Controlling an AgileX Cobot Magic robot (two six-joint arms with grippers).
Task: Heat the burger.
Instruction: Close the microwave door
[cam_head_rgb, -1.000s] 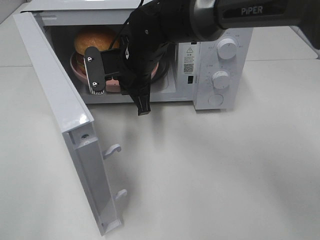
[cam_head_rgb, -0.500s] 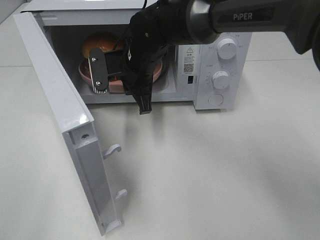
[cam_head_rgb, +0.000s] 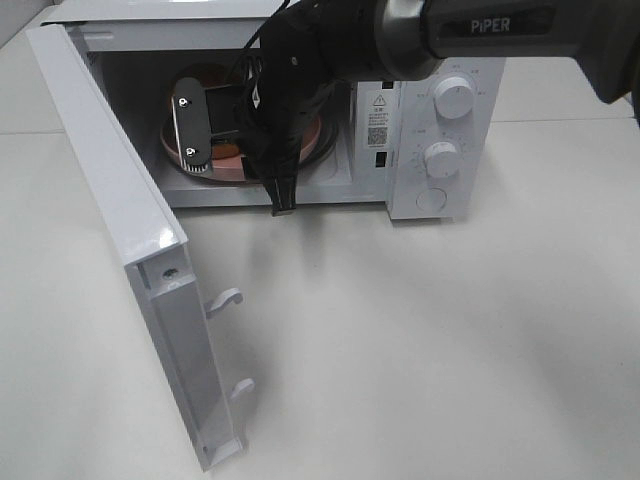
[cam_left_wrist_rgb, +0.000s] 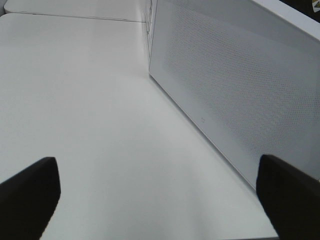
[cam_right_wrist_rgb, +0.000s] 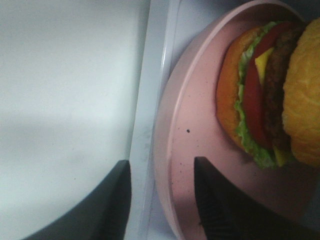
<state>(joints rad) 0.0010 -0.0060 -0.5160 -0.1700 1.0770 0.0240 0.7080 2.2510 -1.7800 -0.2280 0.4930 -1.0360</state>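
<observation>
The right gripper (cam_right_wrist_rgb: 161, 167) is reaching into the open microwave (cam_head_rgb: 400, 195), its two fingers straddling the near rim of the pink plate (cam_right_wrist_rgb: 167, 125). One finger is over the plate's floor and the other is outside the rim, above the white sill. The jaws are partly open, and as far as the close view shows, neither pad presses on the rim, so nothing seems to be held. The burger (cam_right_wrist_rgb: 270, 95) stands on the plate just beyond the fingertips, inside the oven.

The step in hand looks like letting go and backing out. To do it well, the jaws should widen until both fingers clearly stand off the rim. The wrist should then draw straight back through the opening, without lifting or twisting, so the plate is not dragged and the tall burger does not tip. The outer finger needs to clear the sill, while the door (cam_head_rgb: 110, 200) hangs open to the left, clear of the arm.

The left gripper (cam_left_wrist_rgb: 160, 200) is fully open and empty. It sits low over the table (cam_left_wrist_rgb: 90, 110), on the outer side of the door.

From above, the right arm hides most of the oven's inside, so I cannot tell whether the plate sits centred. The wrist view cuts off the burger's far side. The print around the knobs (cam_head_rgb: 455, 98) is too small to read.
</observation>
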